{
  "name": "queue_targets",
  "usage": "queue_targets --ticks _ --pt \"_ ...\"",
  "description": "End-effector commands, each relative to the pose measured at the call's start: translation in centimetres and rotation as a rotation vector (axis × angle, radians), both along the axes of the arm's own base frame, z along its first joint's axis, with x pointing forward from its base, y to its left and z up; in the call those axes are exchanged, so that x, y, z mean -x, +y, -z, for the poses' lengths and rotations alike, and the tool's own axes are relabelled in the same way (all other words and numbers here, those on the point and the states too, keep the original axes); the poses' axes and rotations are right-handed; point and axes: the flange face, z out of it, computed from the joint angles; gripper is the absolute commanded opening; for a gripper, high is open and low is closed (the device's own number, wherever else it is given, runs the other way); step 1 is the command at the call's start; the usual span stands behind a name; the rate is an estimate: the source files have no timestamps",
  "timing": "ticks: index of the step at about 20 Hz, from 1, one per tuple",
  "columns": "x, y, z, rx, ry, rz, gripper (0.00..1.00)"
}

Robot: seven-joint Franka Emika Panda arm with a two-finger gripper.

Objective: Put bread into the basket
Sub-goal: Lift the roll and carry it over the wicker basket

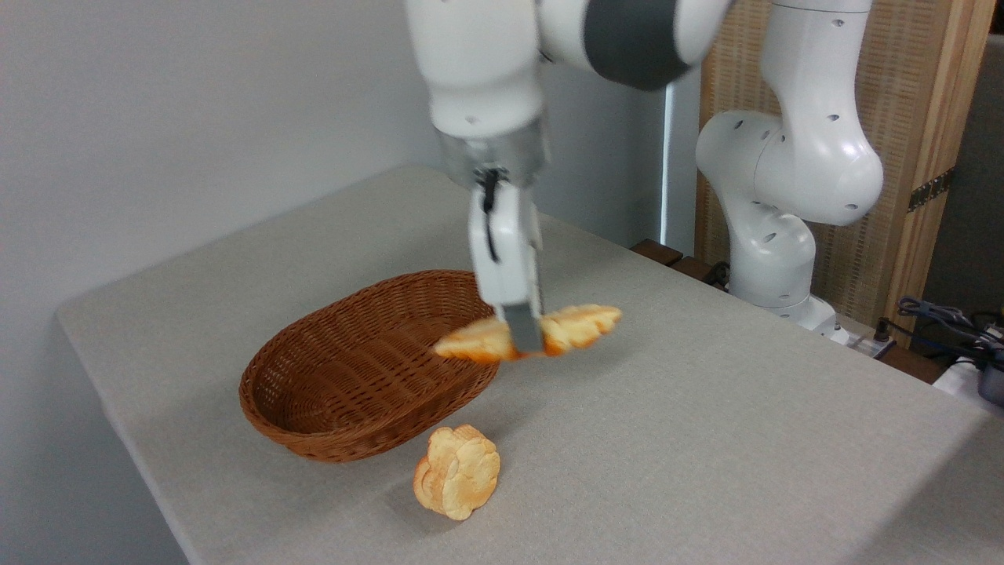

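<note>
Nearest to us, we are seeing a small lobed bun lying on the grey table, just in front of the basket and a little to its right, apart from the rim.

Behind it we are looking at the wicker basket sitting on the table, with nothing inside it that we can make out.

Over the basket's right rim we are finding the bread hanging in the air, clear of the table and lying roughly level. Its left tip is reaching over the rim, while its right end is sticking out past the basket, above bare cloth.

We are seeing the gripper pointing straight down with its fingers clenched on the middle of the loaf, one grey fingertip crossing the bread's near face.

Farther back, we are seeing the white arm standing at the table's far right edge, with a slatted wooden screen behind it and cables at the right.
</note>
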Motion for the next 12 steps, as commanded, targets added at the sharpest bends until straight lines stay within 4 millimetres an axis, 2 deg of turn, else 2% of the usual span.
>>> queue_targets --ticks 1,4,10,12 --pt "-1.5 -4.1 -1.5 0.031 -0.009 -0.055 0.32" --pt "-2.2 -5.7 -1.5 0.024 -0.024 -0.136 0.32" --pt "-4.4 -12.3 -0.1 -0.023 -0.036 -0.381 0.34" --pt "-5.1 -13.2 0.2 -0.02 -0.055 -0.476 0.36"
